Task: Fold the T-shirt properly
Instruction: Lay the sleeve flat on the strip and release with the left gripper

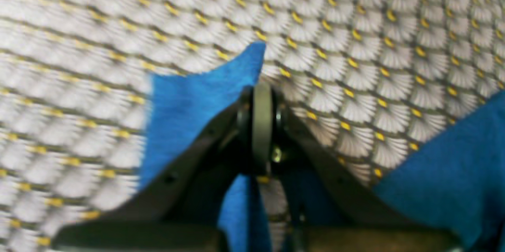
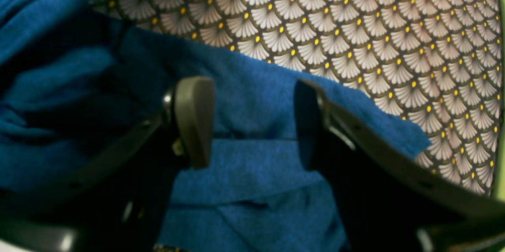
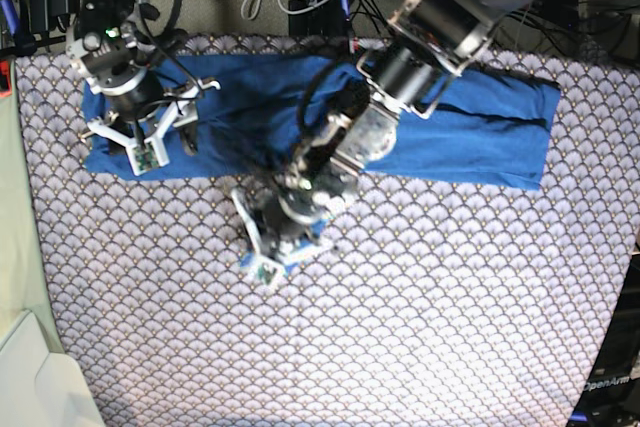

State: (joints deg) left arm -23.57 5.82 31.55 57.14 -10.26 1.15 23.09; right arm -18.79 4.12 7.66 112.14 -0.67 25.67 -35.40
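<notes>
One T-shirt [image 3: 480, 132] lies across the far part of the scallop-patterned cloth [image 3: 450, 327]; the near part is bare. Two grippers: right gripper [image 3: 160, 147] hovers wide apart over its left end, left gripper [image 3: 270, 262] pinches a blue hem

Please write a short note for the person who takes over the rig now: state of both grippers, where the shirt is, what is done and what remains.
Left gripper: shut on an edge of the shirt, out over the patterned cloth.
Right gripper: open, poised over the shirt's other end, holding nothing.
Shirt: lies as a long band across the far side of the cloth.
Done: one edge pinched.
Left: the right-hand grasp and, it seems, most of the folding.
</notes>
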